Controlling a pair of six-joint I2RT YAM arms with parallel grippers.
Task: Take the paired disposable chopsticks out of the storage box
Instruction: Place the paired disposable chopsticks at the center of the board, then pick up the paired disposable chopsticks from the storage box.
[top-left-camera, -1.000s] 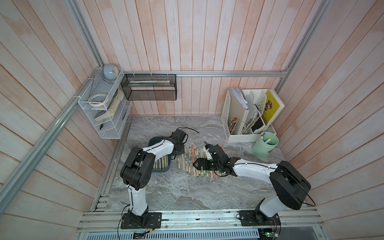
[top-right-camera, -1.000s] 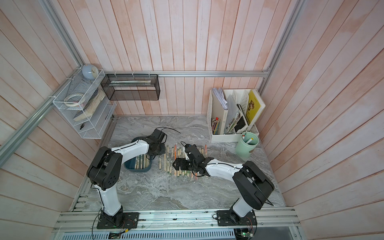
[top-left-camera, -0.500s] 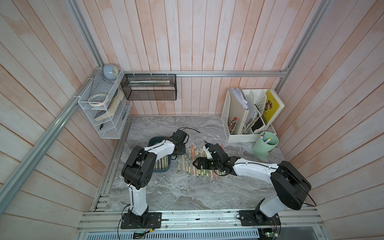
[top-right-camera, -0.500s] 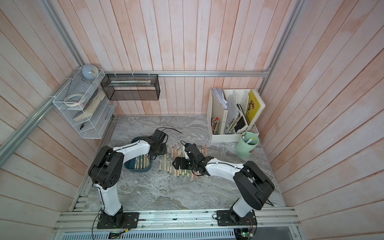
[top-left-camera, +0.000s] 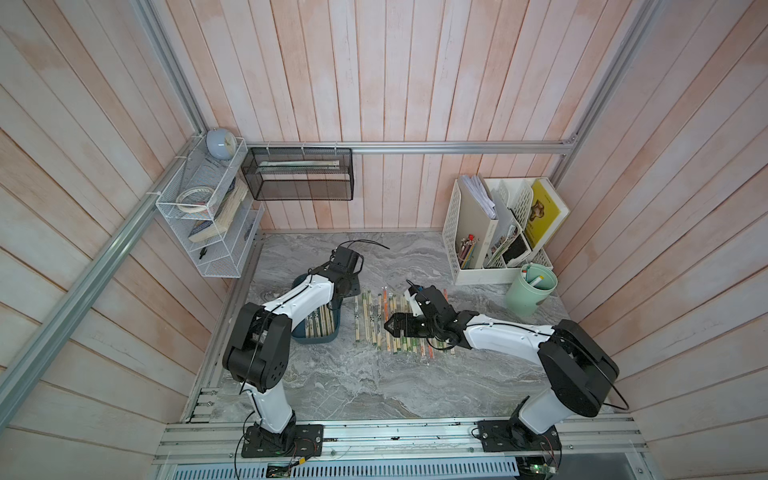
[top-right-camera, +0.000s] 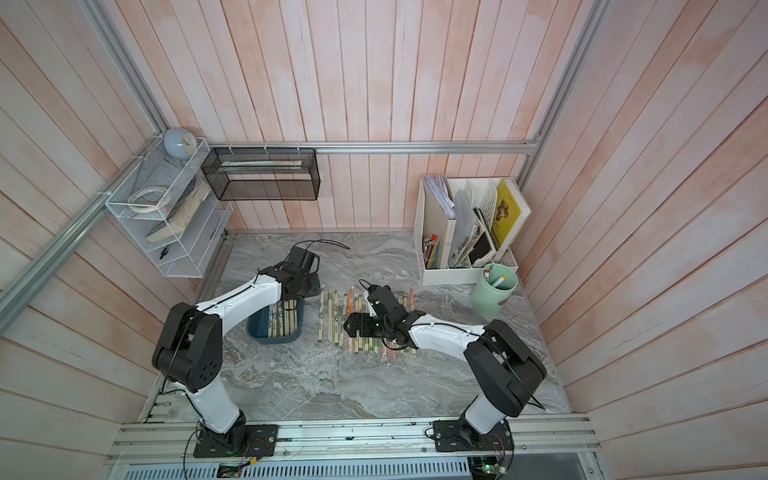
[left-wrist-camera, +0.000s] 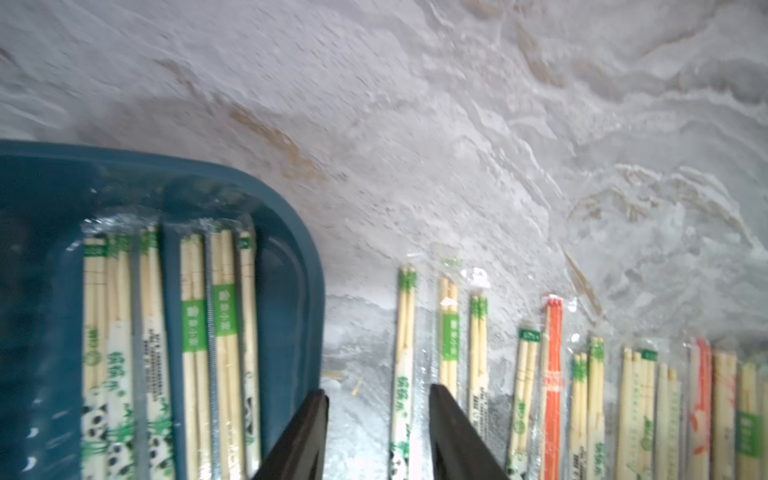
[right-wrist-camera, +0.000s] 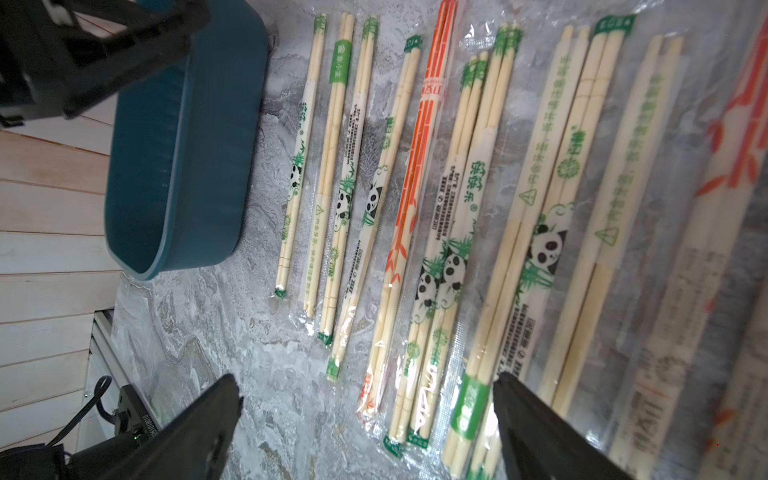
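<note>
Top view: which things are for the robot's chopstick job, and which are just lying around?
For the job: paired disposable chopsticks, storage box.
Just lying about: green cup, white file organiser, black mesh basket, white wire shelf.

Left wrist view's pretty smeary: the shallow dark teal plastic tray (left-wrist-camera: 286, 266) runs off frame outside one jaw of the left gripper (left-wrist-camera: 377, 390), the sleeved pale bamboo chopstick pairs (left-wrist-camera: 405, 324) get cropped at the jaws, sleeve print unreadable.

Glossy-sleeved bamboo chopsticks (right-wrist-camera: 478, 187), smooth plastic storage box (right-wrist-camera: 178, 166)
</note>
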